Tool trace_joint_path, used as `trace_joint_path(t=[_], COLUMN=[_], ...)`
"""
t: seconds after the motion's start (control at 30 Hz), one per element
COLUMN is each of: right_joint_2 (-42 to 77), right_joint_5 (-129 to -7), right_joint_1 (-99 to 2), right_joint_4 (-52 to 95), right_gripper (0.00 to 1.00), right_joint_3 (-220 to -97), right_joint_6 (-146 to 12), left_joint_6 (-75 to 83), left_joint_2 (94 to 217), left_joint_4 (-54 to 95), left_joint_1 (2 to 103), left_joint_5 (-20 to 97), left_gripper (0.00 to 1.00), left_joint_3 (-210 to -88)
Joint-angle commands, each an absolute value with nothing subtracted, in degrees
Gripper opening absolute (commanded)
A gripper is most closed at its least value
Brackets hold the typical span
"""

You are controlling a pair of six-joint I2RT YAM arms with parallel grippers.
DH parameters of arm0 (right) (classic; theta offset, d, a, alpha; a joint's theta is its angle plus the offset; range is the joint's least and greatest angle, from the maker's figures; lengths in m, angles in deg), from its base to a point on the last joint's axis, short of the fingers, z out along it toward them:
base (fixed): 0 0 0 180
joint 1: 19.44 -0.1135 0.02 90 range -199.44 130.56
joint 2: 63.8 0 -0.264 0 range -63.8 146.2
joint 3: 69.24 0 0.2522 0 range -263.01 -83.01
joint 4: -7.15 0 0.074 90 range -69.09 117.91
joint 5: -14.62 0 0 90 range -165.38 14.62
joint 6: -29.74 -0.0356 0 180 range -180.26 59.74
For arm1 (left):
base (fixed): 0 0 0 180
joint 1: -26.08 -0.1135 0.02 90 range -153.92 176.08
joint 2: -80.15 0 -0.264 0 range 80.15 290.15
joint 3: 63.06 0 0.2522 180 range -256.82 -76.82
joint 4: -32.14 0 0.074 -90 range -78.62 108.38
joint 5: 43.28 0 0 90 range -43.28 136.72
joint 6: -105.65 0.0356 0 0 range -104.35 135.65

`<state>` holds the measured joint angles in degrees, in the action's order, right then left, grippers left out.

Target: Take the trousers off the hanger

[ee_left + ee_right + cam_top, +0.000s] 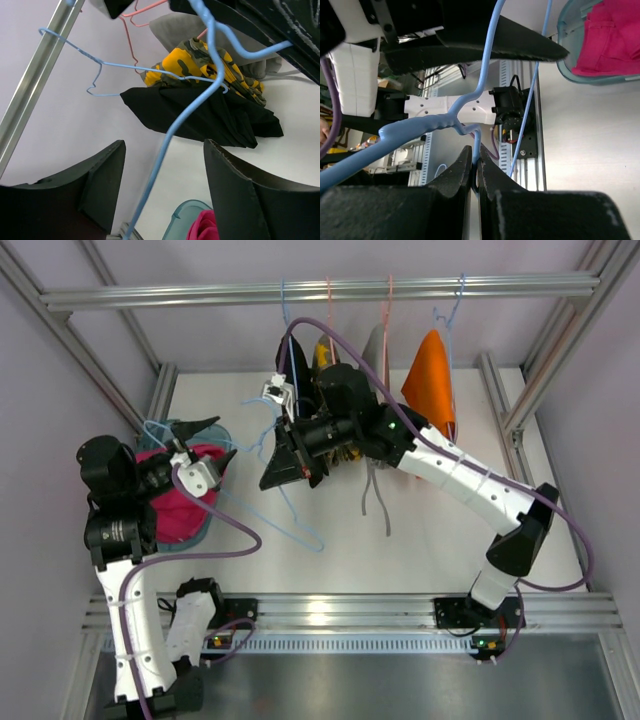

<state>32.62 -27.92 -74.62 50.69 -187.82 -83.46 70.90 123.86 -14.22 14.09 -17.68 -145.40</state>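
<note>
The magenta-pink trousers (180, 505) lie in a teal basket (222, 440) at the left, and show in the right wrist view (610, 40). The black trousers (200, 115) hang over a blue hanger (130, 66) hooked on the top rail, and show in the top view (296, 360). My right gripper (283, 462) (475, 152) is shut on the wire of a second, bare blue hanger (300, 530) (485, 75) above the table's middle. My left gripper (205, 445) (164, 150) is open over the basket. That bare hanger's wire (175, 120) runs between its fingers without touching them.
On the rail (320, 288) also hang a yellow camouflage cloth (322, 355) (210, 65), a grey cloth (375, 345) and an orange cloth (430, 380). Grey straps (375, 500) dangle under the right arm. Metal frame posts stand at both sides.
</note>
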Motion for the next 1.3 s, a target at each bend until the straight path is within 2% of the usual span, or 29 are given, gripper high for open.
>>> trace_joint_path(t=[0.0, 0.1, 0.13, 0.17, 0.23, 0.27, 0.3, 0.33, 0.4, 0.53, 0.6, 0.77, 0.9, 1.0, 1.27], right_joint_2=[34.5, 35.1, 35.1, 35.0, 34.9, 34.6, 34.1, 33.8, 32.5, 29.0, 26.8, 21.1, 18.0, 16.4, 14.7], right_joint_5=[-24.3, -24.1, -24.1, -24.4, -25.6, -27.4, -28.1, -28.5, -29.6, -30.9, -31.7, -34.6, -36.4, -36.8, -40.4], right_joint_1=[-75.7, -76.0, -76.0, -76.0, -76.1, -76.0, -76.0, -75.8, -75.2, -73.5, -71.7, -69.4, -69.5, -69.6, -70.8], right_joint_4=[51.3, 51.4, 51.3, 51.4, 51.3, 51.4, 51.4, 51.4, 51.5, 52.2, 53.0, 55.1, 55.2, 56.9, 58.5], right_gripper=[0.0, 0.0, 0.0, 0.0, 0.0, 0.06, 0.16, 0.33, 0.52, 0.66, 0.69, 0.7, 0.62, 0.6, 0.61], right_joint_3=[-193.1, -193.2, -193.0, -192.9, -192.2, -191.9, -191.4, -191.0, -189.8, -186.5, -184.6, -180.5, -176.9, -175.4, -172.4], right_joint_6=[-85.6, -86.3, -86.5, -86.5, -86.3, -85.6, -85.3, -85.1, -85.0, -83.6, -83.5, -80.6, -79.3, -77.7, -74.1], left_joint_6=[76.1, 74.5, 74.2, 73.3, 71.7, 71.1, 70.6, 69.6, 68.4, 65.5, 65.2, 64.1, 63.5, 62.9, 61.0], left_joint_2=[123.6, 124.3, 124.3, 124.2, 123.7, 123.6, 123.3, 122.9, 122.5, 121.6, 121.3, 121.5, 122.6, 123.0, 123.6], left_joint_4=[-12.6, -12.6, -12.6, -12.7, -12.8, -12.9, -12.9, -12.8, -12.8, -12.8, -12.9, -12.8, -12.9, -12.8, -12.8], left_joint_1=[15.7, 16.6, 16.8, 16.9, 16.9, 16.9, 16.9, 16.9, 16.9, 16.9, 16.9, 16.9, 16.9, 16.9, 16.9], left_joint_5=[-17.1, -15.2, -14.8, -14.5, -13.3, -12.9, -12.5, -11.6, -10.6, -8.7, -8.5, -7.8, -8.0, -7.6, -7.4], left_gripper=[0.68, 0.49, 0.36, 0.18, 0.02, 0.0, 0.0, 0.0, 0.0, 0.0, 0.0, 0.0, 0.0, 0.0, 0.0], left_joint_3=[-144.1, -144.6, -144.6, -144.5, -144.1, -143.8, -143.5, -143.1, -142.7, -142.0, -141.3, -141.8, -142.5, -142.9, -143.5])
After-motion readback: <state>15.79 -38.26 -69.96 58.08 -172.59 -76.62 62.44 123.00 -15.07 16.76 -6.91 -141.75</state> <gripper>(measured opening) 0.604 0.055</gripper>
